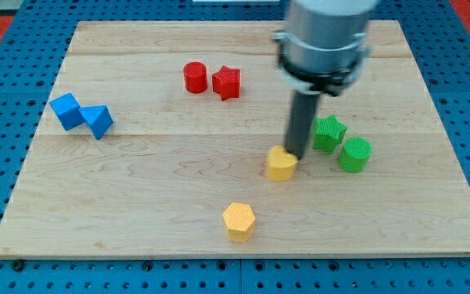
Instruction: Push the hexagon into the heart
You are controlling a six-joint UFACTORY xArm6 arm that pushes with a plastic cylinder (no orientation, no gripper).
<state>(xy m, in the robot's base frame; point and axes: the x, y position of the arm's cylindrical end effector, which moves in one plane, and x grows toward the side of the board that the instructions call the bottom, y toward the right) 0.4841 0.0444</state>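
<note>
A yellow hexagon block (239, 220) lies near the view's bottom centre of the wooden board (153, 188). A yellow heart block (281, 164) lies up and to the right of it, apart from it. My tip (296, 156) stands at the heart's upper right edge, touching or almost touching it. The hexagon is well below and to the left of the tip.
A red cylinder (195, 77) and a red star (227, 82) sit near the view's top centre. Two blue blocks (67, 111) (98, 121) lie at the left. A green star (329, 133) and a green cylinder (354, 154) lie right of the tip.
</note>
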